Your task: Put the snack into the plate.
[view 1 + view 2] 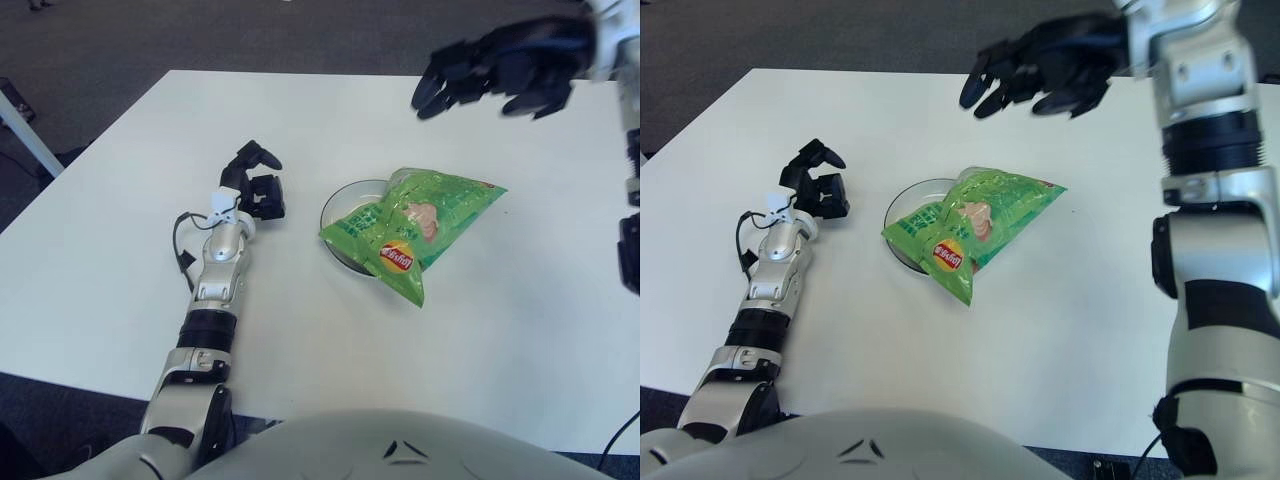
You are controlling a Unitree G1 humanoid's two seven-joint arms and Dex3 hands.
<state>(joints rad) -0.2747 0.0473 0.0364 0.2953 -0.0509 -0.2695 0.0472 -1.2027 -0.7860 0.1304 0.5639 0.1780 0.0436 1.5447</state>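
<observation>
A green snack bag (415, 227) lies across a small round plate (336, 205) near the middle of the white table; its lower corner and right end hang over the plate's rim. My right hand (490, 75) is raised well above and behind the bag, fingers spread, holding nothing. My left hand (256, 180) shows to the left of the plate, fingers loosely curled around nothing.
The white table (120, 230) spreads wide around the plate, with its left edge and far edge in view. A cable (183, 240) loops beside my left forearm. Dark floor lies beyond the table.
</observation>
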